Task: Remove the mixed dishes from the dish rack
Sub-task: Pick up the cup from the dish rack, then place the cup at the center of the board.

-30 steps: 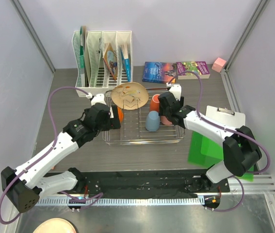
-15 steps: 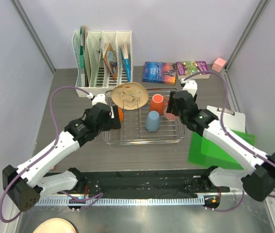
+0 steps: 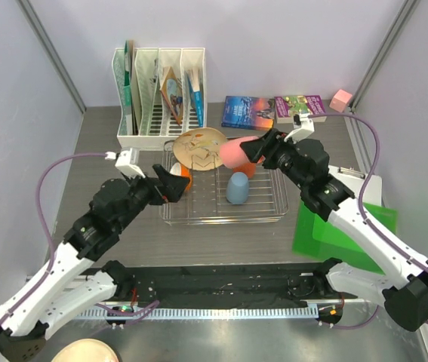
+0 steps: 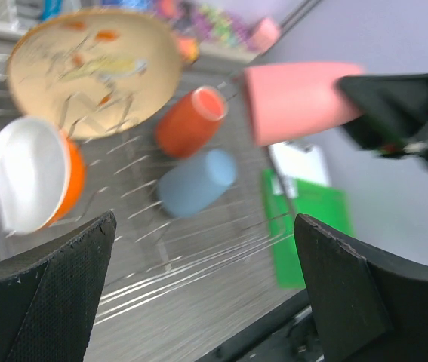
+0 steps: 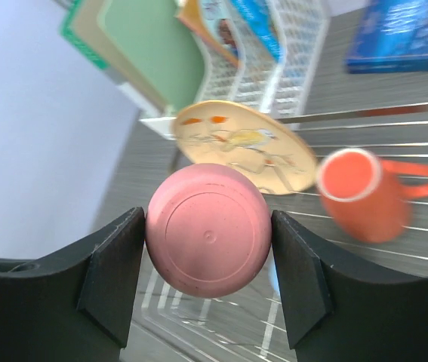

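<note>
Right gripper (image 5: 207,240): clamped on pink cup (image 5: 206,226), cup sideways in air over rack (image 3: 221,216), 12 o'clock edge.
Left gripper (image 4: 204,296): wide apart, empty, at rack's 9 o'clock side, just beside bowl (image 3: 183,178).
In rack: plate (image 3: 200,148) tilted at 11 o'clock; mug (image 5: 361,194) at 1 o'clock, partly behind pink cup in top view; blue cup (image 3: 237,188) near centre.

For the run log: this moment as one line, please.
right gripper: shut on pink cup above dish rack | left gripper: open, empty | in rack: small orange bowl, plate, orange mug, grey-blue cup
</note>
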